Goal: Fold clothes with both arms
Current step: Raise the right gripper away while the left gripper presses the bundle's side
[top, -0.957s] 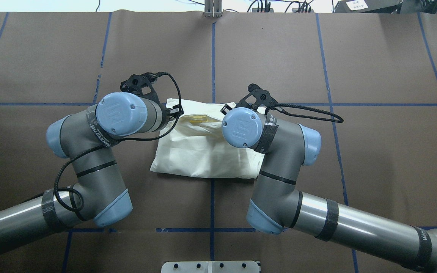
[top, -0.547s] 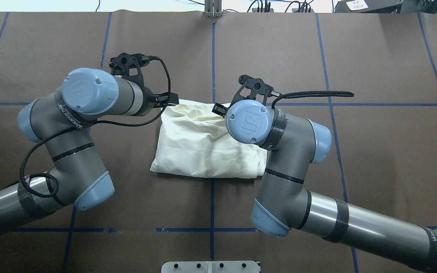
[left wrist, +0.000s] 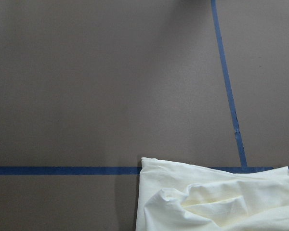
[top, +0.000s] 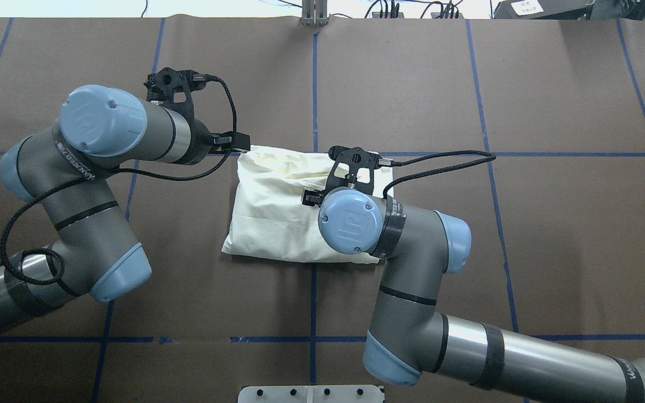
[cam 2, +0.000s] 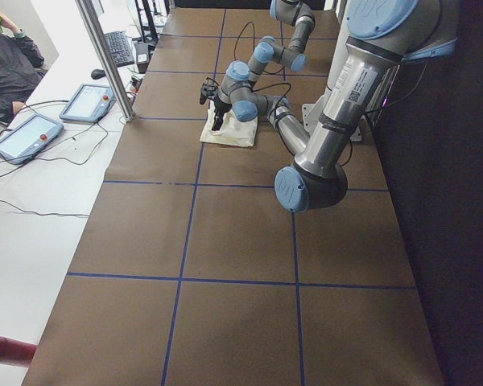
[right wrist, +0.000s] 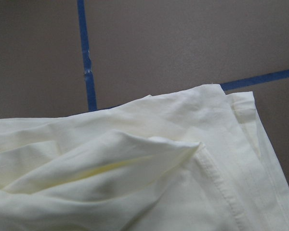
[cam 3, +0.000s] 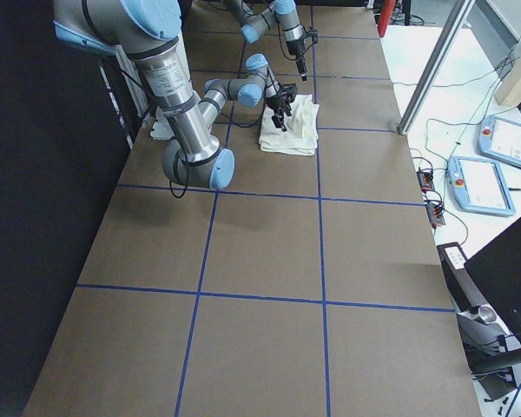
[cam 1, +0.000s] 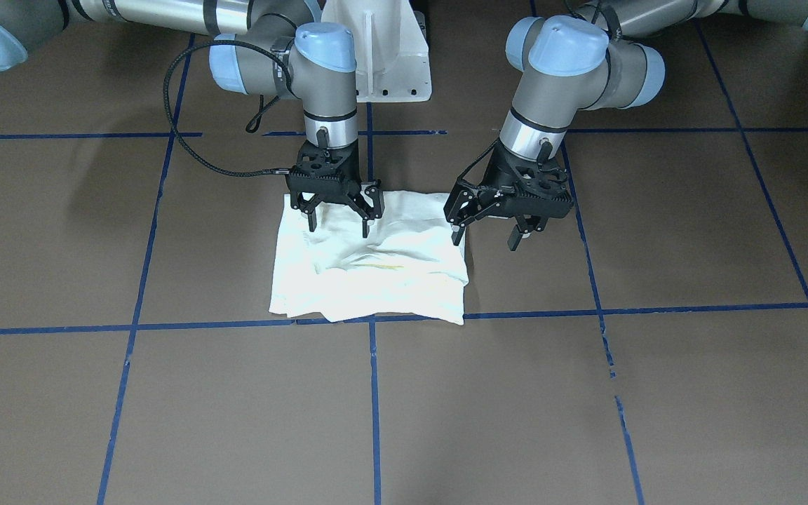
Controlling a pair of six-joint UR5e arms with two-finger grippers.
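The clothes are one cream shirt [cam 1: 376,273], folded into a rough rectangle with its plain side up, lying mid-table [top: 277,207]. No print shows. My right gripper [cam 1: 339,228] hangs open just above the shirt's robot-side half, holding nothing. My left gripper [cam 1: 486,238] is open too, beside the shirt's edge, with one finger [cam 1: 457,231] over the cloth border. From overhead, the left gripper [top: 237,143] sits at the shirt's far left corner, while the right wrist covers its gripper. The left wrist view shows a shirt corner [left wrist: 216,202]; the right wrist view shows a creased hem [right wrist: 135,168].
Blue tape lines [cam 1: 369,421] divide the brown table cover. The white pedestal base [cam 1: 376,63] stands between the arms. Beyond the far table edge are a metal post [cam 2: 105,56], tablets [cam 2: 24,137] and a seated person [cam 2: 8,64].
The left arm has swung out to the left, off the shirt. The right wrist has drawn back toward the robot over the shirt. The shirt's far edge now lies flatter.
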